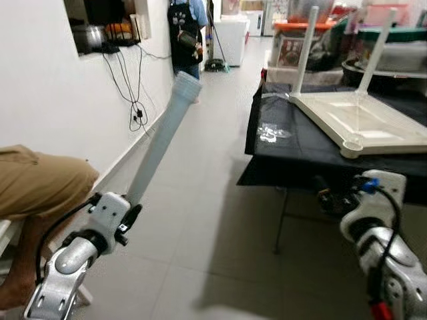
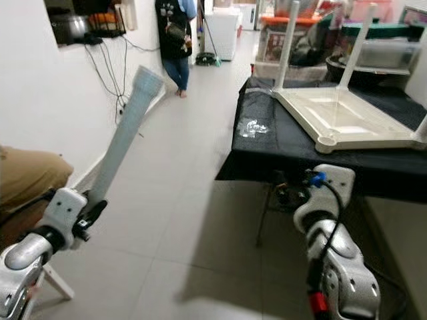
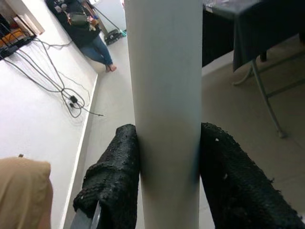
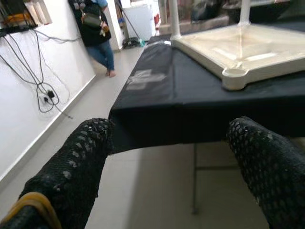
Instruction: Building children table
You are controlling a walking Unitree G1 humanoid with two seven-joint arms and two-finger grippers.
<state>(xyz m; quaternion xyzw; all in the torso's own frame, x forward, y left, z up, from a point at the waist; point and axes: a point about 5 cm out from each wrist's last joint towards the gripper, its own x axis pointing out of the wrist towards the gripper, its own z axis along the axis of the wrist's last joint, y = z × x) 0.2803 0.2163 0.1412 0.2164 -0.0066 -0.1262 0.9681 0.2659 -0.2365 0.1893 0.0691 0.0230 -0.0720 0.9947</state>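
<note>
A long pale grey table leg [image 1: 160,139] slants up and away from my left gripper [image 1: 131,212], which is shut on its lower end; the black fingers [image 3: 116,176] press on both sides of the leg [image 3: 164,95]. The cream children's table top [image 1: 363,120] lies upside down on a black-covered work table [image 1: 280,143] at the right, with two legs [image 1: 305,50] standing up from its far corners and an empty round socket [image 1: 351,145] at its near corner. My right gripper [image 4: 167,157] hangs open just before the black table's front edge, with nothing between its fingers [image 4: 76,162].
A person in tan shorts [image 1: 37,183] sits close at my left. Another person [image 1: 185,33] stands far down the corridor by the white wall, where cables [image 1: 133,93] hang. Boxes and bins [image 1: 297,33] crowd behind the work table. Grey tiled floor [image 1: 207,220] lies between wall and table.
</note>
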